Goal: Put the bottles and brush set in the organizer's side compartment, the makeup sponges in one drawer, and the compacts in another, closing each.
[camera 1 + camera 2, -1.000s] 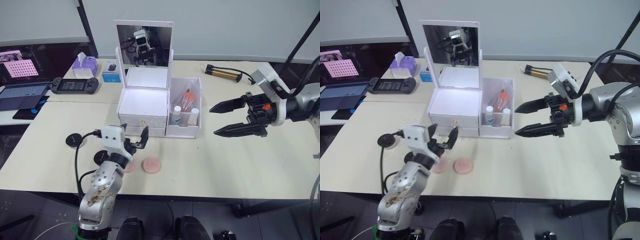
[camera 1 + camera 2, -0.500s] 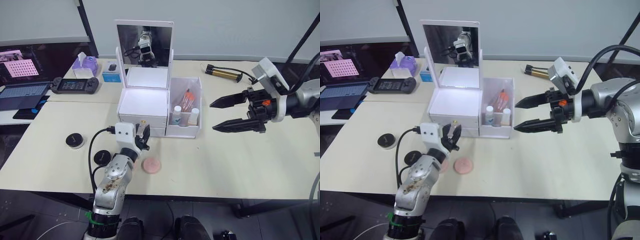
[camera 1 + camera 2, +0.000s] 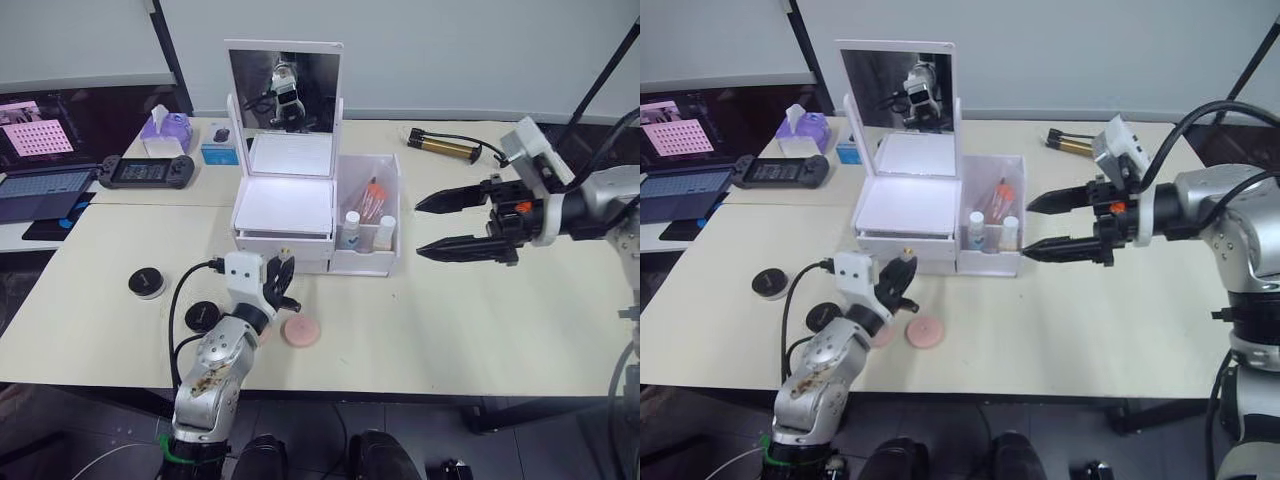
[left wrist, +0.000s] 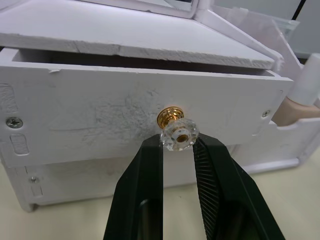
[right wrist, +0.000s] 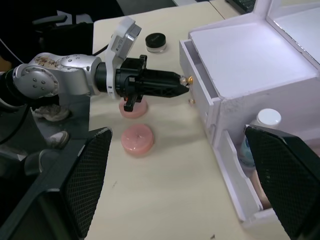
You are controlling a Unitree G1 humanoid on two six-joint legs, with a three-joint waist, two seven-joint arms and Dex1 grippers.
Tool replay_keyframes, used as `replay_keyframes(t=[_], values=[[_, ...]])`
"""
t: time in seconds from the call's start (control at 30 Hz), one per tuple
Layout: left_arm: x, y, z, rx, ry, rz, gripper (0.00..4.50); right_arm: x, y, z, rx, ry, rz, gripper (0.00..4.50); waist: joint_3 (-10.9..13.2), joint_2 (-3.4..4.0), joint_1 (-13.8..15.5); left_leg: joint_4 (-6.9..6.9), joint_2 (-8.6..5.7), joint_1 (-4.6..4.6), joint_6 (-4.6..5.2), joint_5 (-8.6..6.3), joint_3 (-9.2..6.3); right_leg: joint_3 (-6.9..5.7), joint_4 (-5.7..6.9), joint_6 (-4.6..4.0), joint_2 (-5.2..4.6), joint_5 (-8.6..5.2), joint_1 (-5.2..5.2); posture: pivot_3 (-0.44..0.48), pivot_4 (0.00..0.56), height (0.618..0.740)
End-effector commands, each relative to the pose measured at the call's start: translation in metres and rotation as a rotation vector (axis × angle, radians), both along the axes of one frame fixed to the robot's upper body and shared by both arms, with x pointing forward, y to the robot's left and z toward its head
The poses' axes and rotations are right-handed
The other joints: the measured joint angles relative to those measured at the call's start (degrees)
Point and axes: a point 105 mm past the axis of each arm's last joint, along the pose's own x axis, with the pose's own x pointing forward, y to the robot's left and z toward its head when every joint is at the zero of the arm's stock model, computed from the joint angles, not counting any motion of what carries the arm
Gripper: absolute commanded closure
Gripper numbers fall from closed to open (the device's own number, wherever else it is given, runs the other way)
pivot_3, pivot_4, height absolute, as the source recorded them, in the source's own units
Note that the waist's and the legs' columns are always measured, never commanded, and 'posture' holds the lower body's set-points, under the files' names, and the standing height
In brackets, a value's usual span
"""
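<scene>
**Left tool clamped on the top drawer knob**

The clear knob (image 4: pixel 177 136) of the organizer's (image 3: pixel 283 210) top drawer (image 4: pixel 125 115) is gripped between the two fingers of the left tool (image 4: pixel 178 150). The drawer is seen pulled slightly out from under the white top. Two pink sponges are on the table (image 3: pixel 450 320) in front of the organizer: one (image 3: pixel 300 331) lies in the open, the other (image 5: pixel 133 107) sits under the left arm. Two black compacts (image 3: pixel 147 282) (image 3: pixel 203 315) lie to the left of that arm. The bottles (image 3: pixel 352 229) and a packet (image 3: pixel 373 197) stand in the side compartment (image 3: pixel 368 262). The right tool (image 3: pixel 447 224) is held in the air to the right of the compartment, its fingers wide apart and nothing between them.
</scene>
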Motion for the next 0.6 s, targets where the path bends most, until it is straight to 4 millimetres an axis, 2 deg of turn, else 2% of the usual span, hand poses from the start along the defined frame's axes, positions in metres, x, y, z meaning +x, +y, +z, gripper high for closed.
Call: replay_keyframes(t=[0.03, 0.13, 0.2, 0.23, 0.43, 0.6], values=[[-0.016, -0.001, 0.015, -0.007, -0.050, -0.037, 3.92, 0.000, 0.004, 0.014, 0.017, -0.070, 0.023, 0.00, 0.0, 0.00, 0.0, 0.00, 0.01, -0.01, 0.00, 0.00, 0.00, -0.01, 0.00, 0.00, 0.01, 0.00, -0.01, 0.000, 0.150, 0.689], [-0.031, -0.002, 0.011, -0.016, -0.015, -0.080, 3.92, 0.000, 0.006, 0.011, 0.023, -0.054, 0.045, 0.00, 0.0, 0.00, 0.0, 0.00, 0.01, 0.00, 0.00, 0.00, 0.00, 0.00, -0.01, 0.00, 0.00, 0.00, 0.00, 0.000, 0.150, 0.689], [-0.040, -0.004, 0.008, -0.020, 0.013, -0.105, 4.38, 0.002, 0.008, 0.009, 0.024, -0.043, 0.059, 0.00, 0.0, 0.00, 0.0, 0.00, 0.01, 0.00, 0.01, -0.01, 0.00, 0.00, -0.01, 0.00, 0.00, 0.00, -0.01, 0.000, 0.150, 0.689], [-0.043, -0.004, 0.007, -0.021, 0.023, -0.109, 4.48, 0.003, 0.009, 0.007, 0.023, -0.041, 0.065, 0.00, 0.0, 0.00, 0.0, 0.00, 0.01, 0.00, 0.01, 0.00, 0.00, 0.00, -0.01, -0.01, 0.00, 0.00, -0.01, 0.000, 0.150, 0.689], [-0.061, 0.001, 0.003, -0.002, 0.064, -0.104, 4.48, 0.009, 0.018, 0.009, 0.034, -0.042, 0.097, 0.00, 0.0, 0.02, 0.0, 0.00, 0.00, 0.00, 0.02, -0.01, -0.01, 0.03, -0.01, -0.01, -0.01, 0.00, -0.02, 0.000, 0.150, 0.689], [-0.065, 0.003, 0.002, -0.003, 0.080, -0.069, 4.48, 0.010, 0.012, 0.006, 0.013, -0.034, 0.080, 0.00, 0.0, 0.01, 0.2, 0.00, -0.01, -0.01, 0.02, -0.01, -0.02, 0.00, -0.05, -0.01, -0.03, 0.00, 0.01, 0.000, 0.150, 0.689]])
